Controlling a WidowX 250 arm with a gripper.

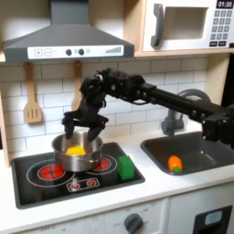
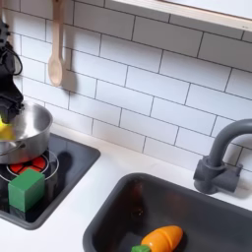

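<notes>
Pot (image 1: 77, 154) sits at the hob's (image 1: 55, 177) back, between the two rings, in the first exterior view, yellow item (image 1: 75, 149) inside it. My gripper (image 1: 82, 129) hangs over the rim with jaws spread wide, holding nothing.

Risks, as I judge them: polished steel wall is slick and round, so a finger clipping the rim could skid the pot across the glossy black hob. Yellow piece looks small, smooth, soft-edged; could squirt from a pinch. Green block (image 1: 125, 167) stands just beside the pot, matte and boxy, easy to knock. Carrot (image 2: 160, 238) lies in the dark sink (image 2: 203, 218), well apart.
</notes>
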